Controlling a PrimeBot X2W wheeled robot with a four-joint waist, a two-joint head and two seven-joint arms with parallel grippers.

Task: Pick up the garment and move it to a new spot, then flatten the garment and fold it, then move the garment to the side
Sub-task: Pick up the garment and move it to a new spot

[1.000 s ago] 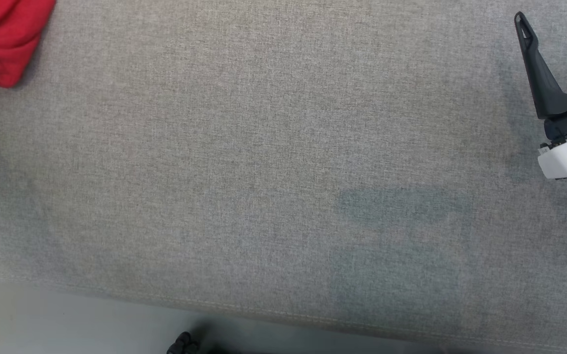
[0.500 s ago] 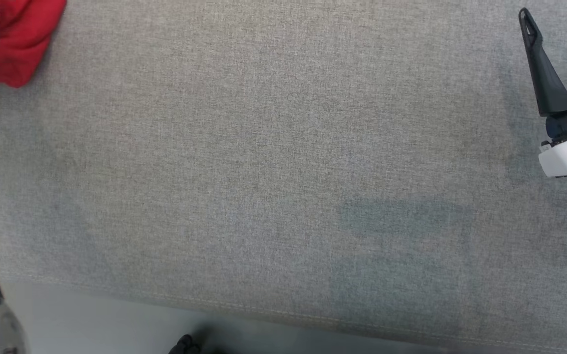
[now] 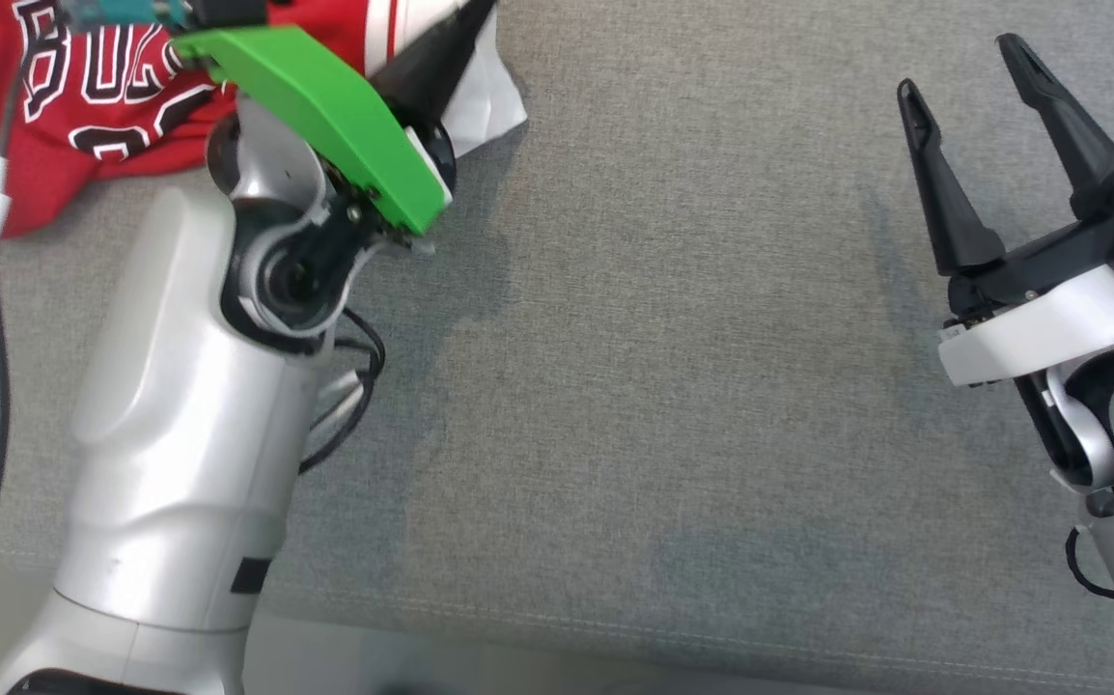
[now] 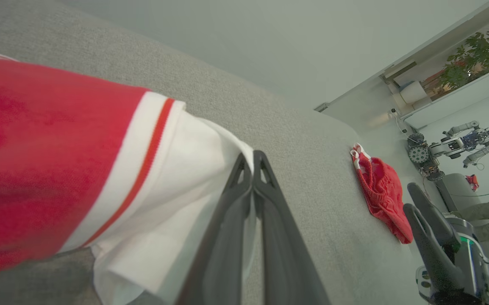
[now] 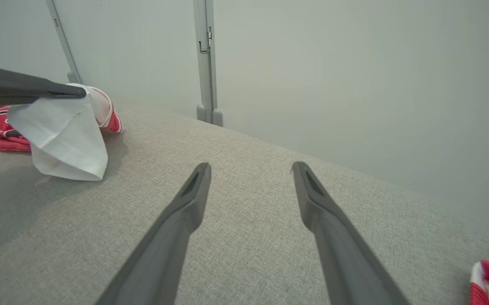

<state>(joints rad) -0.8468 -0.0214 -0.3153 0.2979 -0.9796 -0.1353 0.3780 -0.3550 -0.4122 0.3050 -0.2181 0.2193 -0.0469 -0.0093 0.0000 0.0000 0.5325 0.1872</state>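
Garment (image 3: 55,169) sits clamped in the left fingers (image 4: 227,220); right fingers (image 3: 943,193) stand apart.

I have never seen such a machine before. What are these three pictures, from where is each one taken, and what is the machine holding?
This is a robot with two arms, each ending in a gripper with two long dark fingers. One picture looks down from a camera on its head; the other two come from cameras on its wrists, looking along the fingers. Everything lies on a grey fabric surface. The left gripper is shut on the white edge of a red and white jersey. The right gripper is open and holds nothing. Another red garment lies further away on the surface.
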